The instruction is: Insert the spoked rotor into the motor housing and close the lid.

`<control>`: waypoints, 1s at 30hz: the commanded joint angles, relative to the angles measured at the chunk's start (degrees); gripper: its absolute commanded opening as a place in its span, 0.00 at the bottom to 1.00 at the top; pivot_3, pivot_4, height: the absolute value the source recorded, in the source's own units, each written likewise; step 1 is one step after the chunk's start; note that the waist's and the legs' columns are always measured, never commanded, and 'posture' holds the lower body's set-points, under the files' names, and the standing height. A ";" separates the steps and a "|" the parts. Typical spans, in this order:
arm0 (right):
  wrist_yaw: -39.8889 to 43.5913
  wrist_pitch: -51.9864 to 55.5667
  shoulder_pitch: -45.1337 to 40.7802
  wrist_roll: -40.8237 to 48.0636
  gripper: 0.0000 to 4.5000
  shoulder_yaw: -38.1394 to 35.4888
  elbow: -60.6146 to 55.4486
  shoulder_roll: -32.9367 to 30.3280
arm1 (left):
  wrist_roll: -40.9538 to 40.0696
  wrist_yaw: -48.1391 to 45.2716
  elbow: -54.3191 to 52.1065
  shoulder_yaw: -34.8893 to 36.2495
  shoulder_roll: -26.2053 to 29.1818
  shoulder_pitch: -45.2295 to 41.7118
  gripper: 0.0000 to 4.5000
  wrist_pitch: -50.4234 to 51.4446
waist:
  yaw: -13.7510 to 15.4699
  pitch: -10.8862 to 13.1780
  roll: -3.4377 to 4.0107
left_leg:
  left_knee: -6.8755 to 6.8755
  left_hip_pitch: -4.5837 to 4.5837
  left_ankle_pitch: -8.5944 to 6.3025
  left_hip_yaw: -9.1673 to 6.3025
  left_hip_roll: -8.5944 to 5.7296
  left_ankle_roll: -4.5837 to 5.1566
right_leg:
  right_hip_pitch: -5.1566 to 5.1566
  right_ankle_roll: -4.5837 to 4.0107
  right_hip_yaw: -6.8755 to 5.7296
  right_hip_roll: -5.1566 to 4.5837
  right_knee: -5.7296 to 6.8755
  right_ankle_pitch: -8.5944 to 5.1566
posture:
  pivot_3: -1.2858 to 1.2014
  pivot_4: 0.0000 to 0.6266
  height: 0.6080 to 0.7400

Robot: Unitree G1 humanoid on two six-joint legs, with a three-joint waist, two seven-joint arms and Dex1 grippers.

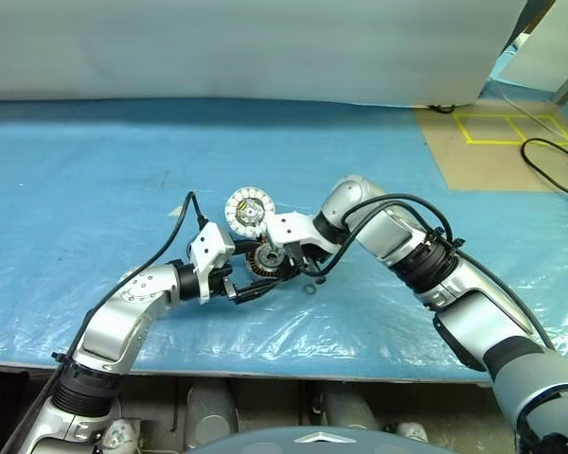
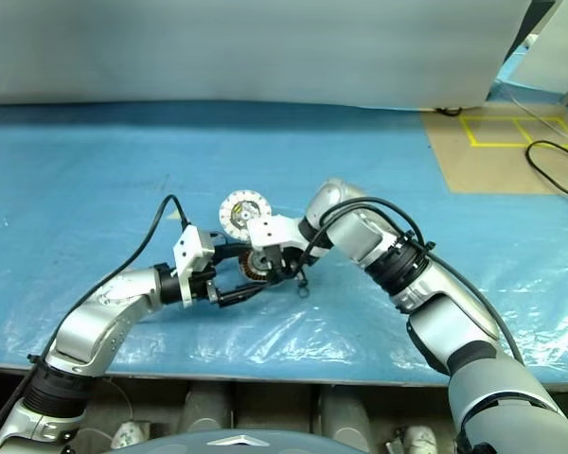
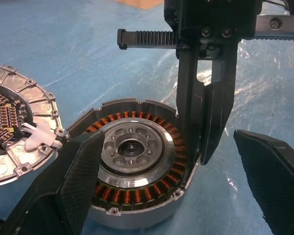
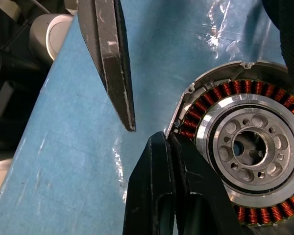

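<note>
Left gripper [image 3: 176, 186] level, jaws wide apart, right gripper [image 4: 174, 161] angled downward, jaws closed together

The housing [image 3: 137, 171] shows copper-brown windings ringing a silver hub, the lid [image 1: 247, 211] has pale rim segments round a dark centre, and the surface [image 1: 95, 170] is blue under clear plastic.

A blue plastic sheet [image 1: 123, 170] covers the table; yellow tape [image 1: 506, 128] marks brown board beyond.

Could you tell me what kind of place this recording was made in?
Probably a robotics lab or workshop: a table under blue plastic sheeting, yellow tape marks on a brown board, and an opened motor housing beside its lid.
</note>
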 commanded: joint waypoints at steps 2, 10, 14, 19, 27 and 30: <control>1.84 2.45 -1.56 1.41 0.00 1.07 -2.33 -0.29 | -0.80 -0.13 -1.92 0.14 0.11 -0.33 1.00 -0.47 | 0.00 0.00 0.00 | 0.00 0.01 0.00 0.00 0.00 -0.01 | 0.01 0.00 0.00 0.00 0.00 0.00 | 0.52 0.24 1.00; 0.66 10.38 -2.47 3.42 0.00 0.70 -2.14 0.78 | -0.61 0.18 -2.20 -0.21 -0.13 0.02 1.00 -0.49 | 0.00 0.01 0.01 | 0.00 0.22 0.00 0.00 0.00 -0.01 | 0.21 0.00 0.00 0.00 -0.02 -0.01 | 0.52 0.24 1.00; -0.83 13.65 -2.56 4.04 0.00 1.52 -2.21 1.07 | -0.57 0.27 -2.26 -0.39 -0.22 -0.06 1.00 -0.36 | 0.04 0.01 0.02 | -0.01 0.35 -0.01 0.00 0.00 -0.02 | 0.37 0.00 0.00 -0.02 -0.04 -0.01 | 0.52 0.24 1.00; -3.35 14.62 -2.36 3.66 0.00 2.71 -0.63 1.83 | -0.40 0.43 -2.49 -0.66 -0.24 0.22 1.00 -0.38 | 0.05 0.01 0.02 | -0.01 0.39 -0.01 -0.01 0.01 -0.02 | 0.40 0.00 -0.01 -0.02 -0.04 -0.02 | 0.52 0.24 1.00; -4.26 6.59 -0.61 4.41 0.05 2.80 -1.45 0.74 | -0.29 0.71 -2.43 -0.83 -0.05 0.50 1.00 -0.64 | 0.02 0.01 0.02 | -0.01 0.49 -0.01 -0.01 0.01 -0.02 | 0.45 0.00 0.00 -0.02 -0.01 -0.02 | 0.52 0.24 1.00; -4.12 6.06 -0.83 4.86 0.22 2.41 -0.74 0.63 | -0.24 0.75 -1.92 -0.75 -0.18 0.06 1.00 -0.88 | 0.00 0.01 0.03 | -0.01 0.48 -0.01 -0.01 0.01 -0.02 | 0.45 0.00 0.00 -0.02 -0.01 -0.02 | 0.52 0.24 1.00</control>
